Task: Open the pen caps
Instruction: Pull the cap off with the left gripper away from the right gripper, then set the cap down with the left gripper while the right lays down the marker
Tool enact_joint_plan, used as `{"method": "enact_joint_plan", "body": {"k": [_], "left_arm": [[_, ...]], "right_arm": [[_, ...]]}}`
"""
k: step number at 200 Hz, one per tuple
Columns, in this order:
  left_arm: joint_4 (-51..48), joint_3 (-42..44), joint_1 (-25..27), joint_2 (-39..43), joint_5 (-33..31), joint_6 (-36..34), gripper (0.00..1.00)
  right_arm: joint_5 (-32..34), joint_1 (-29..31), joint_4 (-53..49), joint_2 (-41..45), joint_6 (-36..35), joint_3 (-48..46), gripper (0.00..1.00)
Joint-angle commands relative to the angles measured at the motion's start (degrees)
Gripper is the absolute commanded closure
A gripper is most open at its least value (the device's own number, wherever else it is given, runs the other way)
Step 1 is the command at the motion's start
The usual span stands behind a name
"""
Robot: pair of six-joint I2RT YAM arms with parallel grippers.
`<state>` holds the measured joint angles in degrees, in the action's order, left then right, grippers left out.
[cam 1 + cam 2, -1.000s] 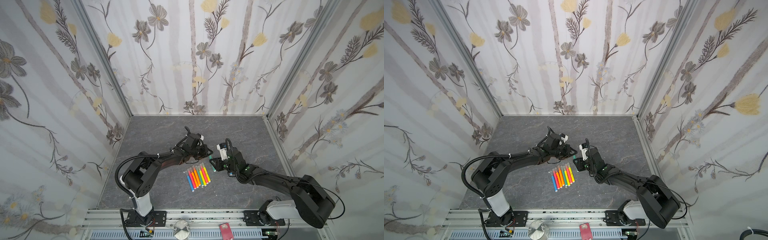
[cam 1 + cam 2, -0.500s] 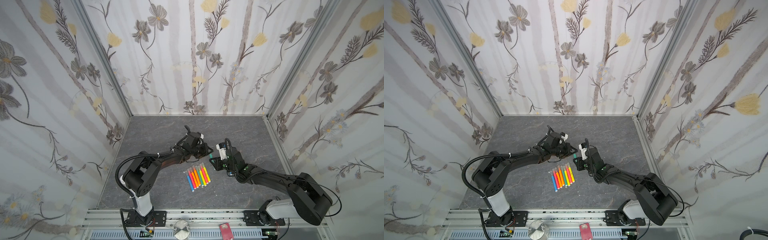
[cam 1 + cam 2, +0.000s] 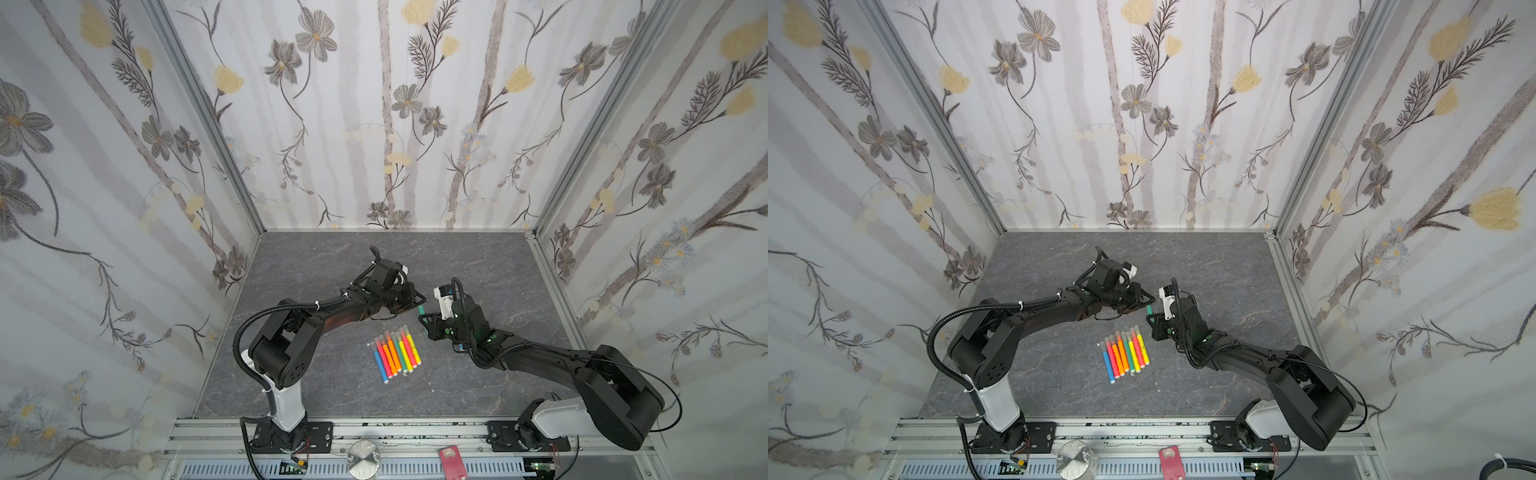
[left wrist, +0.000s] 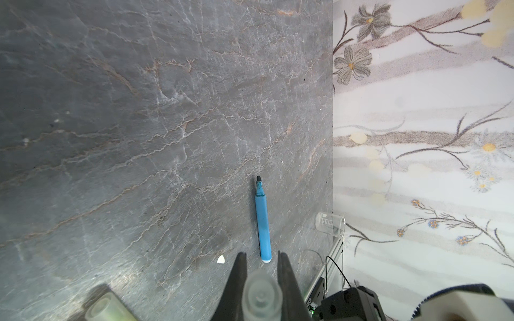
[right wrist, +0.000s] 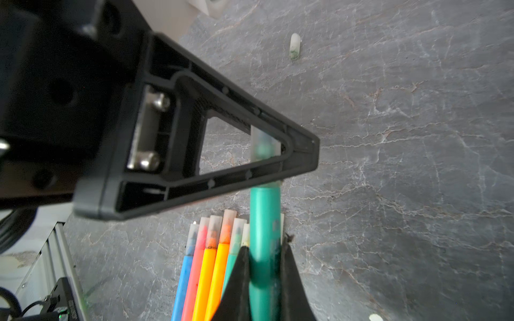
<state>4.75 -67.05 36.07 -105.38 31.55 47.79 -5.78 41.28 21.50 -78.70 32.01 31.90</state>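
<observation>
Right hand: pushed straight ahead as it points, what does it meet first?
Likely the left hand, shut on the cap of the green pen that the right hand holds, directly ahead.

in the right wrist view the left gripper (image 5: 303, 155) sits so close to my lens that it blurs, and its finger frame covers both ends of the pen cap (image 5: 262, 144); only the cap's middle shows through the opening. the green pen (image 5: 264, 236) runs off the picture's edge between the fingers of the right gripper (image 5: 265, 244), so i lose its end. the row of pens (image 5: 211, 264) is cut off likewise, some partly behind the green pen. in the left wrist view the pen cap is blurred and cropped, as is a yellow-green capped pen (image 4: 108, 305) beside it. in both top views the row's caps are too small to judge.
</observation>
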Motion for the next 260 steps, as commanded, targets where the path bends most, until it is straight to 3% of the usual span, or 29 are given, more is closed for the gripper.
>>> {"method": "enact_joint_plan", "body": {"k": [1, 50, 77, 131, 180, 260], "left_arm": [[-1.77, -4.14, -1.82, -1.96, -9.11, -4.70, 1.00], [-7.99, -13.05, -2.89, -5.57, -11.94, -8.77, 1.00], [-10.11, -13.93, -4.70, -5.11, -12.54, -10.21, 1.00], [-9.52, -3.75, -12.40, 2.75, -11.27, -11.65, 1.00], [-8.66, 4.58, -17.35, 8.71, -9.89, -13.04, 1.00], [-5.82, 9.13, -18.91, 9.79, -8.35, -12.61, 1.00]], "right_arm": [[-2.82, 1.58, -2.20, 0.74, 0.45, -0.96, 1.00], [-1.03, 2.86, -2.85, 1.51, 2.00, -2.84, 1.00], [3.67, 2.60, -7.87, 1.95, 2.20, -2.77, 1.00], [16.55, 1.12, -19.68, 1.63, 2.26, -1.47, 1.00], [20.91, -0.05, -23.07, -2.03, 1.24, 0.89, 1.00], [26.21, -0.14, -28.16, -7.31, 1.25, 5.30, 0.97]]}}
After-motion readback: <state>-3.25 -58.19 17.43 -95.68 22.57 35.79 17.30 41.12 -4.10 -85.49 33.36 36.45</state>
